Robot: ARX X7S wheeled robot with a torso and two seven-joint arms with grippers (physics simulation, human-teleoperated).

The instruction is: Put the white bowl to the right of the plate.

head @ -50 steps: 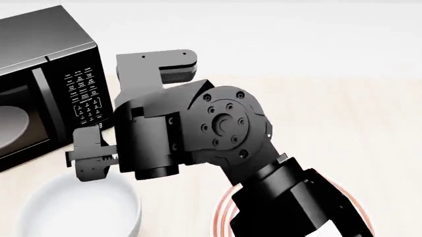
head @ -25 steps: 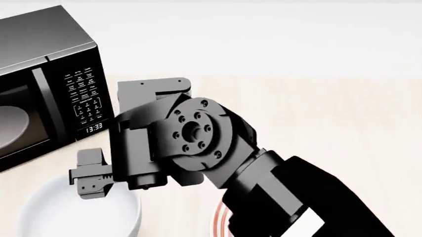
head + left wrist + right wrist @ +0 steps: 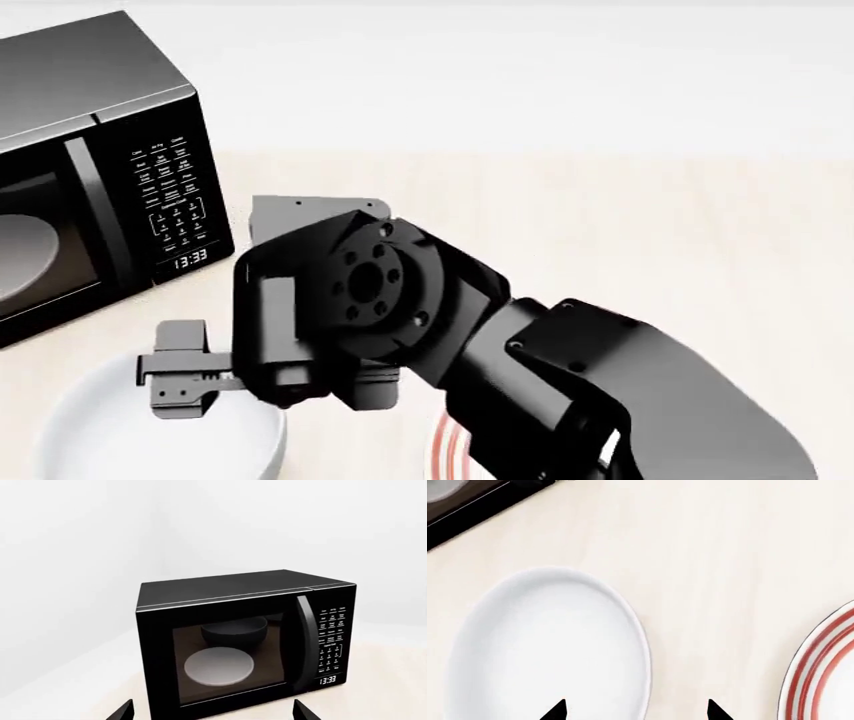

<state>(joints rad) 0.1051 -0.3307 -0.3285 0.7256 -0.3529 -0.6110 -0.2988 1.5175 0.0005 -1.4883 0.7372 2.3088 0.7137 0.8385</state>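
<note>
We see the right gripper (image 3: 180, 380) poised over the near rim of the white bowl (image 3: 160, 435), its two dark fingertips (image 3: 554, 711) spread wide and straddling that rim, one over the bowl's hollow and the other over bare counter, holding nothing. In the head view the right arm (image 3: 534, 370) sweeps in from the lower right and hides most of the plate (image 3: 443, 450), of which only a sliver of red-ringed edge shows. The right wrist view sets the bowl and plate (image 3: 820, 675) apart on the pale wooden table (image 3: 714, 555), the bowl lying on the plate's left. The left gripper (image 3: 210, 715) shows only two dark tips set far apart, empty, facing a black microwave (image 3: 247, 640) whose clock reads 13:33, a pale dish (image 3: 219, 667) visible through its window.
</note>
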